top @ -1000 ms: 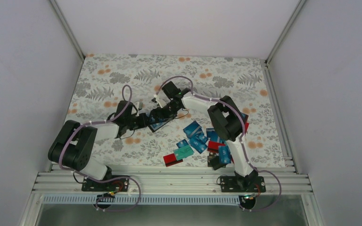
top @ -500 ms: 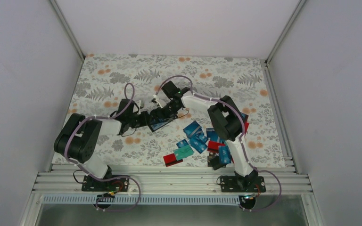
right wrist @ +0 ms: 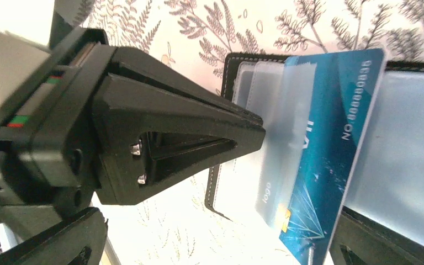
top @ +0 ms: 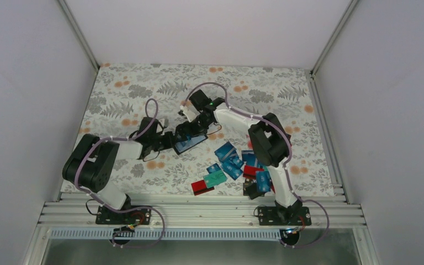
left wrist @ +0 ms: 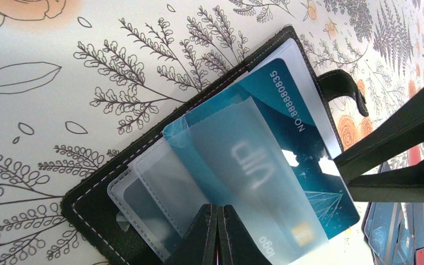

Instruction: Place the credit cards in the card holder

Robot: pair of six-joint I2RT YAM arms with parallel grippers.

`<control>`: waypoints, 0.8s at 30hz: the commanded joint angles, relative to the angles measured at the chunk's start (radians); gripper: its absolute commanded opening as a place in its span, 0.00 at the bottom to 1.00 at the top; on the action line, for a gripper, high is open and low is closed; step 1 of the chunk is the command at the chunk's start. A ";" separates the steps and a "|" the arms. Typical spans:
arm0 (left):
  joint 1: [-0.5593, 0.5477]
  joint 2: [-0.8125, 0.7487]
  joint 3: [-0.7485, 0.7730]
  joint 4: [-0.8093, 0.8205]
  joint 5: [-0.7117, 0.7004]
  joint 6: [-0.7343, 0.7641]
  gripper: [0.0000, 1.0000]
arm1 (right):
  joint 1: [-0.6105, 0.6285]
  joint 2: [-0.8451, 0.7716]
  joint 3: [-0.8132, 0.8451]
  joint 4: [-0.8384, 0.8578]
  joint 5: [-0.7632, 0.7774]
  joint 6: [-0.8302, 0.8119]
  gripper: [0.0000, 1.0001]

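**Left end effector [left wrist: 216, 220] clamps the card holder [left wrist: 96, 201]; right end effector [top: 190, 130] spread beside it**

Reaching in from the left, the left end effector has its two fingers pressed together. They pinch the clear sleeves [left wrist: 160, 187] at the near edge of the card holder. The black case lies opened out on the flower-patterned desk [top: 127, 94], near the middle.

A teal card [left wrist: 287, 105] marked "VIP" sits partway inside one clear sleeve, with its numbered end standing out beyond it.

Just to the right, the right end effector comes down from the far side with its fingers set wide apart, gripping nothing. Its fingers hover above the card.

Further right, well apart from the case, the other credit cards [top: 233, 164] lie in a loose heap of blue, teal, red and black near the right arm's base.
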 commanded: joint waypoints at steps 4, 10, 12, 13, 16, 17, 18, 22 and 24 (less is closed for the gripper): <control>-0.003 -0.002 -0.034 -0.093 -0.055 0.009 0.02 | -0.005 -0.088 -0.002 0.012 0.113 0.023 0.99; -0.002 -0.020 -0.028 -0.101 -0.050 0.011 0.02 | -0.005 -0.073 -0.024 0.062 0.181 0.050 0.92; -0.003 -0.034 -0.026 -0.110 -0.050 0.011 0.02 | -0.004 -0.061 -0.028 0.073 0.194 0.056 0.91; -0.005 -0.042 -0.025 -0.114 -0.052 0.011 0.02 | -0.004 -0.055 -0.027 0.077 0.199 0.058 0.91; -0.004 -0.069 -0.019 -0.134 -0.052 0.011 0.02 | -0.004 -0.037 -0.030 0.091 0.203 0.067 0.91; -0.005 -0.080 -0.018 -0.141 -0.054 0.010 0.02 | -0.003 -0.030 -0.029 0.097 0.199 0.069 0.91; -0.005 -0.093 -0.018 -0.150 -0.058 0.009 0.02 | -0.002 -0.025 -0.028 0.102 0.195 0.071 0.91; -0.004 -0.164 -0.016 -0.192 -0.091 0.002 0.03 | 0.008 -0.007 -0.025 0.125 0.176 0.076 0.91; -0.004 -0.200 -0.015 -0.230 -0.120 0.000 0.02 | 0.014 0.005 -0.023 0.133 0.161 0.076 0.91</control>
